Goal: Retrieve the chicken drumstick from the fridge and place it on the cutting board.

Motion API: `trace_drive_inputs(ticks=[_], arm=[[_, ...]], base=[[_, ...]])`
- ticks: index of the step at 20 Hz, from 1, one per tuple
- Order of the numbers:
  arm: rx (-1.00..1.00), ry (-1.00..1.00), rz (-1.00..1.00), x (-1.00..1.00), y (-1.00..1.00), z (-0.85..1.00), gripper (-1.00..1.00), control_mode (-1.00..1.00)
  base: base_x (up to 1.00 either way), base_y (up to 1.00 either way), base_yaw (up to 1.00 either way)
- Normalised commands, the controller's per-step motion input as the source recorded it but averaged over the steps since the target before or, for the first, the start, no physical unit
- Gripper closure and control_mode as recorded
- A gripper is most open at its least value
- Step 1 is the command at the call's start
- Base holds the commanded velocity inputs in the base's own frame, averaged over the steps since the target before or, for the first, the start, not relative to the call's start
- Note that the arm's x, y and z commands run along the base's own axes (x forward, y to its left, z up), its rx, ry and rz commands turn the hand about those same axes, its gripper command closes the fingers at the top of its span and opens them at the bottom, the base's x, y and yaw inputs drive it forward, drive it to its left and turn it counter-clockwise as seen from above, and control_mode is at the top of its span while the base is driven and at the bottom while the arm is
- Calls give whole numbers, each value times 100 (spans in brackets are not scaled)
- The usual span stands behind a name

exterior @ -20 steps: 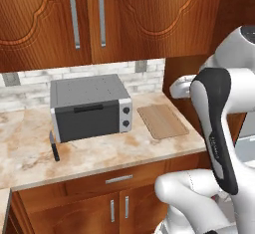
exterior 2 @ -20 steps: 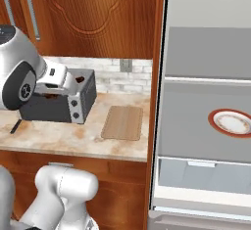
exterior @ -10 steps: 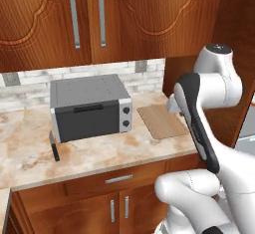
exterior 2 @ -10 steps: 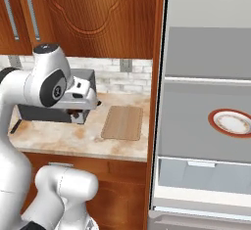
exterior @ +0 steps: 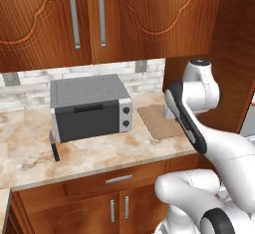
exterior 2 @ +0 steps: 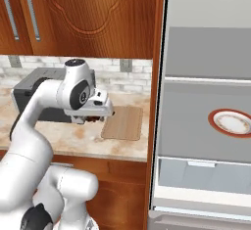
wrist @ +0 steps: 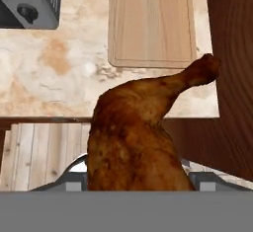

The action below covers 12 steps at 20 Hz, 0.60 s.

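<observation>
My gripper (exterior 2: 96,118) is shut on the chicken drumstick (wrist: 136,132), a reddish-brown lumpy piece whose thin bone end points up and right in the hand view. It hangs over the counter's front edge, just left of the cutting board (exterior 2: 123,123). The board (wrist: 150,21) lies flat and bare on the marble counter (exterior: 30,153), and it also shows right of the toaster oven as a tan cutting board (exterior: 155,122). The fridge (exterior 2: 206,102) stands open at the right, showing grey shelves and pale drawers.
A grey toaster oven (exterior: 89,108) stands left of the board, with a dark slim utensil (exterior: 54,146) lying beside it. A wooden cabinet side wall (exterior 2: 157,53) separates counter and fridge. A white plate with an orange rim (exterior 2: 233,123) sits on a fridge shelf. Wall cabinets hang above.
The arm has swung right across the counter, carrying the drumstick from in front of the toaster oven to the left edge of the cutting board. The base has stayed put.
</observation>
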Motion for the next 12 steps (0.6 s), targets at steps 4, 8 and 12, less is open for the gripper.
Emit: trace_drive_inputs(ticks=[4,8,12], arm=[[0,0,1,100,-12,-31,100,-100],[0,0,0,100,-1,-35,100,-100],[0,-3,0,84,-11,-50,100,-100]], base=[[0,0,0],[0,0,0],[0,0,0]])
